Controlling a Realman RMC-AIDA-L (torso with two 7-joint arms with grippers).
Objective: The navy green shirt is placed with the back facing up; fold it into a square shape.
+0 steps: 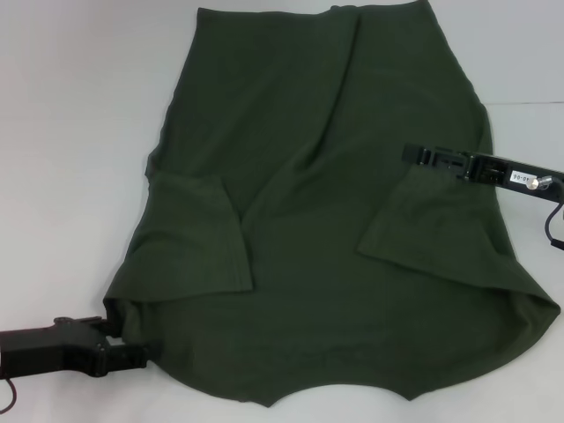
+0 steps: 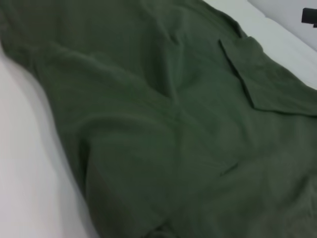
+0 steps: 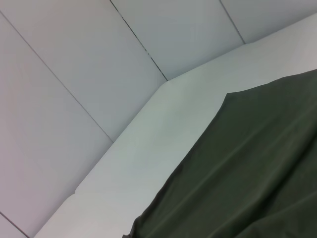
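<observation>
The navy green shirt (image 1: 326, 203) lies spread over the white table (image 1: 79, 132), with both short sleeves turned in onto its body. The left sleeve flap (image 1: 198, 233) lies flat. My right gripper (image 1: 411, 157) reaches in from the right and is open above the end of the right sleeve flap (image 1: 432, 220). My left gripper (image 1: 123, 342) sits at the shirt's near left corner, right against the cloth edge. The left wrist view shows the shirt (image 2: 163, 129) close up with the folded right sleeve (image 2: 267, 82). A straight shirt edge (image 3: 247, 173) shows in the right wrist view.
Bare white table (image 1: 529, 53) surrounds the shirt on the left, right and near sides. The shirt's far end lies just inside the top of the head view. A panelled wall (image 3: 74, 64) stands beyond the table's edge (image 3: 148, 104).
</observation>
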